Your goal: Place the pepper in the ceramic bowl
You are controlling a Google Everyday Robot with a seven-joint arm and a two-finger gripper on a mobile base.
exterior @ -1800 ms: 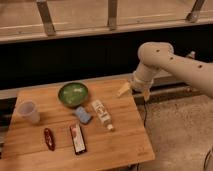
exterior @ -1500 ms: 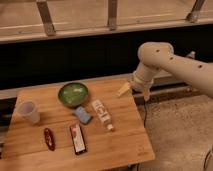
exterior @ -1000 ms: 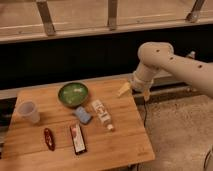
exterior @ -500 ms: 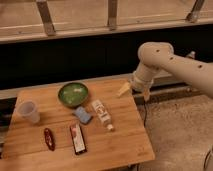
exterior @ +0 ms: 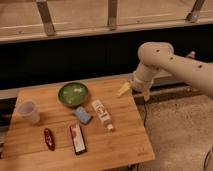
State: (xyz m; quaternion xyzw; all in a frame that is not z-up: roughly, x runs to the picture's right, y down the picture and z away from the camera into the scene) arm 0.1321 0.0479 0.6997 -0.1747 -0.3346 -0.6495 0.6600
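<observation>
The pepper [exterior: 48, 138] is small, dark red and glossy, lying near the front left of the wooden table [exterior: 125, 140]. The ceramic bowl [exterior: 73, 93] is round and green with pale patches inside, standing at the table's back middle. My gripper [exterior: 135, 91] hangs over the table's back right corner, well to the right of the bowl and far from the pepper. Its fingers stand apart with nothing between them, so it is open. The pale arm [exterior: 170, 62] reaches in from the right.
A red, black and white packet [exterior: 77, 138] lies just right of the pepper. A translucent plastic cup [exterior: 29, 112] stands at the left edge. A small blue object [exterior: 83, 115] and a white bottle [exterior: 102, 114] lie mid-table. A dark wall and railing run behind.
</observation>
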